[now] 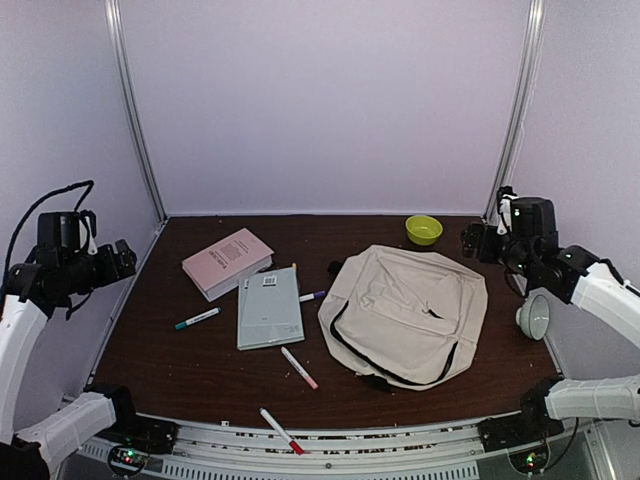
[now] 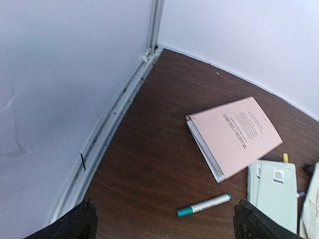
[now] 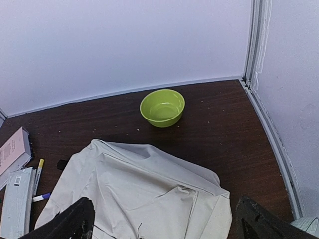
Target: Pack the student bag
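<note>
At frame left, left pincer (image 1: 122,258) open, pink rectangular book (image 1: 227,262) and grey-green notebook (image 1: 269,307) left of centre, cream fabric student bag (image 1: 405,312) flat right of centre on dark wooden counter (image 1: 200,370), right pincer (image 1: 472,241) open at right edge.

No lettering can be read. The pink book (image 2: 234,137) carries lines of dark print on its cover, too small and blurred to make out. The grey-green notebook (image 2: 273,199) bears a small white sticker (image 2: 278,175) with an illegible dark mark.
</note>
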Action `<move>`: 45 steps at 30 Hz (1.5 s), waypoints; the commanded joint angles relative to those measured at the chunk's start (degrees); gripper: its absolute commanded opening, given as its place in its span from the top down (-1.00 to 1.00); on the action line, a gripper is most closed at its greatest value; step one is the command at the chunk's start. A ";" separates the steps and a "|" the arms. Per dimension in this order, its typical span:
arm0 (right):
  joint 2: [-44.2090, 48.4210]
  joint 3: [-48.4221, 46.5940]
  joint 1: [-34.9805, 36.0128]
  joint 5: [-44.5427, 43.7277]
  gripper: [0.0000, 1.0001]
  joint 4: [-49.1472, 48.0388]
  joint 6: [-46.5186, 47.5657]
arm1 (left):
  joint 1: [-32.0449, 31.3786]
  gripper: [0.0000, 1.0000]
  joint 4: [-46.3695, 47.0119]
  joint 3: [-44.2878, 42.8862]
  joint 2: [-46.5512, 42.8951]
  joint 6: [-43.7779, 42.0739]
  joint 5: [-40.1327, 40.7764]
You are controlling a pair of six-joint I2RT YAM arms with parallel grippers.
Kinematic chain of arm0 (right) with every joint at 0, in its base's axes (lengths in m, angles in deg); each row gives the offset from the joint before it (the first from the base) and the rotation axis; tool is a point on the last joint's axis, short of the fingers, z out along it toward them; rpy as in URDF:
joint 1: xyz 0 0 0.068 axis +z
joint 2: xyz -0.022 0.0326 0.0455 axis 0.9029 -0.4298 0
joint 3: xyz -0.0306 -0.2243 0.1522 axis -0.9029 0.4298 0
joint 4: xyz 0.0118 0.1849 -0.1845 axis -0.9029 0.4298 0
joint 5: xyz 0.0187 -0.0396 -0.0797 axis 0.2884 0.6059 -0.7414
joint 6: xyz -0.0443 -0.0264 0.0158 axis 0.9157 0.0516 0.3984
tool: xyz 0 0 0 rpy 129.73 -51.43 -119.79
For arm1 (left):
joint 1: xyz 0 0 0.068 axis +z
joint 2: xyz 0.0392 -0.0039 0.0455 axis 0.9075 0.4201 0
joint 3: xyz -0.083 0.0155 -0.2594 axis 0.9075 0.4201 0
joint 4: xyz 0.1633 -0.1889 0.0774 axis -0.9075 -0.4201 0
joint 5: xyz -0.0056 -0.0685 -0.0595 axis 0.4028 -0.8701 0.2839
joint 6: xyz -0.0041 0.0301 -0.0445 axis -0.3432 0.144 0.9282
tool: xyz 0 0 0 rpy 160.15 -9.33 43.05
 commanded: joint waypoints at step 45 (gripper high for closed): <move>-17.82 30.54 -16.61 -13.20 -1.00 -71.29 14.08 | -1.11 -0.96 105.26 33.34 39.85 -27.18 12.50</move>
